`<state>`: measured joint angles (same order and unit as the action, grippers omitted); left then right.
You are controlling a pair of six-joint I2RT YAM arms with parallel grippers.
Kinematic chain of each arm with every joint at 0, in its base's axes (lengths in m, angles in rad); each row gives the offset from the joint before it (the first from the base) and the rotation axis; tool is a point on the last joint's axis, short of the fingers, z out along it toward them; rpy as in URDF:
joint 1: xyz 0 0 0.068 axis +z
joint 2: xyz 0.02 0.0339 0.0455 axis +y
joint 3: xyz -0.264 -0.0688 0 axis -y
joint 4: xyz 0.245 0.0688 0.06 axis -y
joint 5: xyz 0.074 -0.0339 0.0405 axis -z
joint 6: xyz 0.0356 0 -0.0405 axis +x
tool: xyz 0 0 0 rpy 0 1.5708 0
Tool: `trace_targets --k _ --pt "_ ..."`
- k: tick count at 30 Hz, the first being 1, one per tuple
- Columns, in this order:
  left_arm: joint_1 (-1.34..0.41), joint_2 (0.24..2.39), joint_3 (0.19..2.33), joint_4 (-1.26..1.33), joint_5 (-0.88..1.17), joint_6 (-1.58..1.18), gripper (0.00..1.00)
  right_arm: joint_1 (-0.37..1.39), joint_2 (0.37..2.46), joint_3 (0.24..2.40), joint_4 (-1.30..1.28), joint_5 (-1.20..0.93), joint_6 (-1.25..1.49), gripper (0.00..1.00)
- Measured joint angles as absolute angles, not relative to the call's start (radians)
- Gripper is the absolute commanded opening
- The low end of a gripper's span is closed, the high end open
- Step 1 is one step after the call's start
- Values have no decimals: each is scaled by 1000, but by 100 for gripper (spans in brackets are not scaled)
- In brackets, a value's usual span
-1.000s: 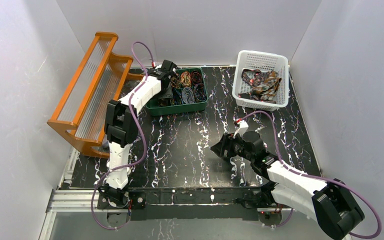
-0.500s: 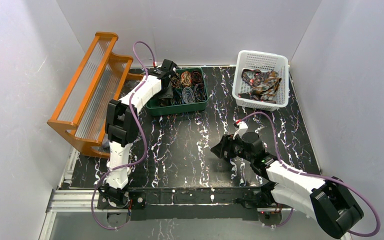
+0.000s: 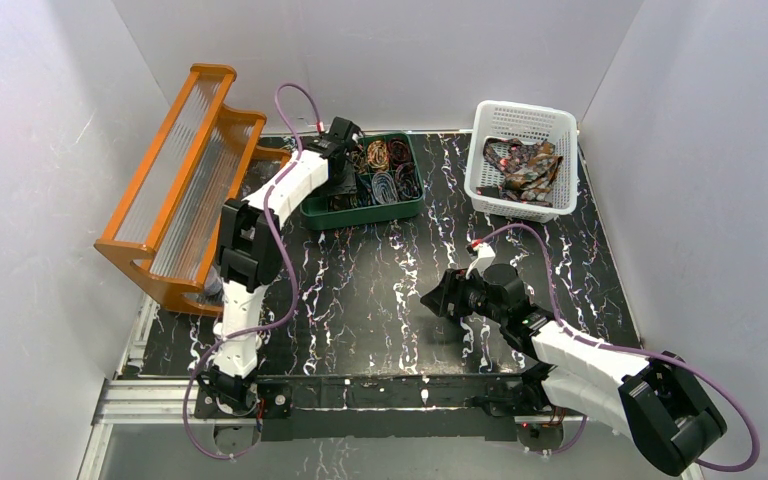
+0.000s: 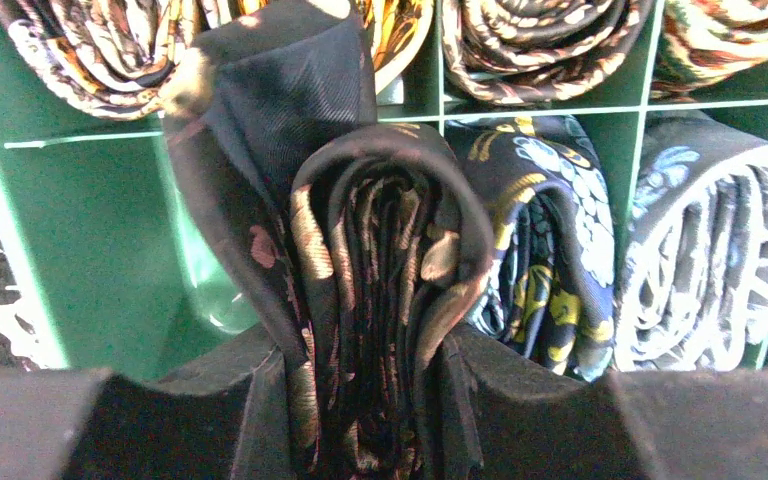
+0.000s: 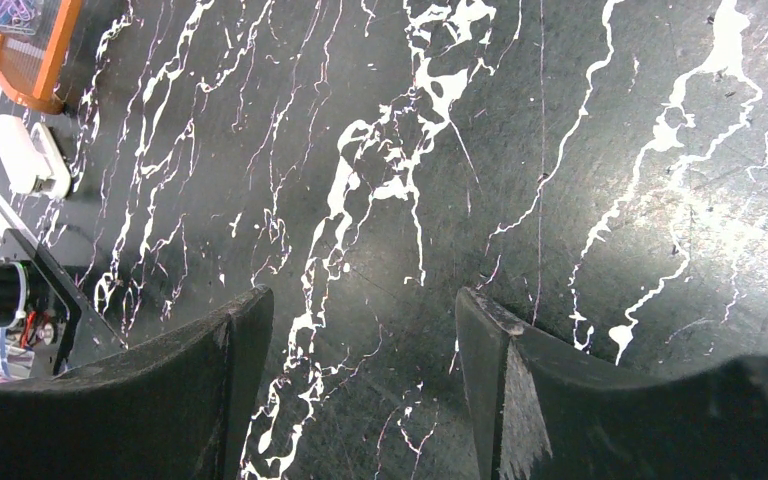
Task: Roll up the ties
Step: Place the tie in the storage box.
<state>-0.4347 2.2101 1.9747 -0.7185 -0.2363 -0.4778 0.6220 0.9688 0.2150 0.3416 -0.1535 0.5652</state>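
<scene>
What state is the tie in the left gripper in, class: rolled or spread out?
Rolled. The tie is a layered coil pinched in the left gripper, at the green tray.

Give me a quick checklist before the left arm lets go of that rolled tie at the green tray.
1. Grip: left claw shut on rolled tie: ok.
2. Tie's end tucked in: not ok, a dark flap stands loose.
3. Free slot: bare compartment in green tray beside the roll: ok.
4. Roll seated on tray floor: cannot tell.
5. The right claw open, empty, away from tray: ok.
</scene>
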Motion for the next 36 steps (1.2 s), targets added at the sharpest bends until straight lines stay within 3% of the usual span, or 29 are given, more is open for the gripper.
trace_targets --k 16,19,25,36 --pt "-417 2231 1899 -673 -274 -566 15 622 969 215 342 -154 565 75" --pt "-411 2231 1899 -670 -249 -554 24 622 975 215 347 -157 566 75" --pt "-410 2231 1899 -669 -243 -528 57 622 984 215 347 -160 566 75" --pt "-411 2179 1913 -678 -263 -509 72 622 984 215 347 -160 570 75"
